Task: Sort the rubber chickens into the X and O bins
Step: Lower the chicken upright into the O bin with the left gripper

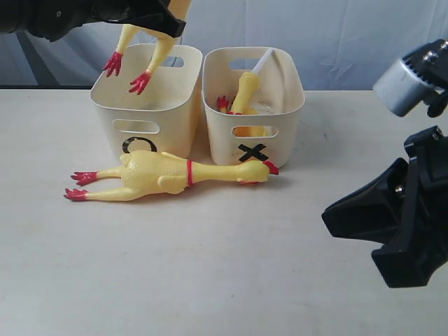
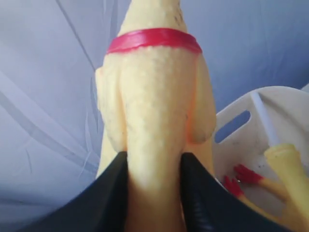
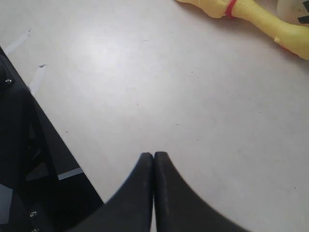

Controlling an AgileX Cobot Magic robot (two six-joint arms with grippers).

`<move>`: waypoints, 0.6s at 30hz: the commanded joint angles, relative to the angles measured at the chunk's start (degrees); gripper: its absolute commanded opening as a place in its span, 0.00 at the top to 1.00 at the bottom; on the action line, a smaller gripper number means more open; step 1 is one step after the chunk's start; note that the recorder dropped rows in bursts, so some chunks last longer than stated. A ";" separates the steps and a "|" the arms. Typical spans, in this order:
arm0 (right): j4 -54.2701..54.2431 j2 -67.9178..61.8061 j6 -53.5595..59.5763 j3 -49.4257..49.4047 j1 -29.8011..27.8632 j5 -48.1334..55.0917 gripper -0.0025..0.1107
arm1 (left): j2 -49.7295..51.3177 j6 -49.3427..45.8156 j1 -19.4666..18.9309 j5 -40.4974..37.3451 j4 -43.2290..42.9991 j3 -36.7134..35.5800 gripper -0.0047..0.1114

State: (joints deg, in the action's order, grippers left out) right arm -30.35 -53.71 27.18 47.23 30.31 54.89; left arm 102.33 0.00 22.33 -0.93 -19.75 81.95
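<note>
Pale bench (image 1: 210, 280), blue-grey backdrop (image 1: 350, 28) behind. The left hand (image 2: 153, 162) pinches one rubber chicken (image 2: 154, 101) by the body, its red feet dangling over the O bin (image 1: 175, 119). The X bin (image 1: 283, 129) beside it holds a smaller chicken (image 1: 245, 89) with a white tube (image 1: 262, 61). Another chicken (image 1: 150, 175) lies on the bench just in front of both bins. The right hand (image 3: 153, 164), fingers pressed together, hangs over the bench, well apart.
</note>
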 commanded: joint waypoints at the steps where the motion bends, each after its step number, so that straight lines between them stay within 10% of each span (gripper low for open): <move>1: -0.13 0.26 -0.03 -0.27 -0.27 -0.37 0.98 | 2.74 0.49 -1.82 6.78 4.29 2.09 0.96; 18: -0.13 0.26 -0.03 -0.27 -0.27 -0.25 0.98 | 12.82 -1.29 -4.14 13.44 16.89 2.18 0.96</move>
State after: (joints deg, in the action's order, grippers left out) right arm -30.35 -53.71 27.18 47.23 30.31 54.89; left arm 114.42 -0.91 18.31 11.29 -4.16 83.54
